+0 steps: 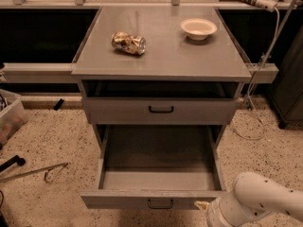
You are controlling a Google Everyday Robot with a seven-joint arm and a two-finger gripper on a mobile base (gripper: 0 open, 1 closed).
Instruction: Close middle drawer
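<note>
The middle drawer (158, 174) is pulled far out of the grey cabinet. It is a deep, plain grey box with nothing in it. Its flat front (118, 201) faces me low in the view, with a small black bar handle (160, 204) at its centre. My gripper (202, 205) is at the bottom right, at the right end of that drawer front, about level with the handle. Only its pale tip shows ahead of the white arm (258, 200). The taller top drawer (161, 110) above is pushed in. The lowest drawer is hidden under the open one.
On the cabinet top (161, 56) lie a crushed can (128, 42) and a white bowl (198, 28). A cable (251, 103) hangs at the right. A plastic bin (9, 117) and a metal rod (33, 171) are on the speckled floor at the left.
</note>
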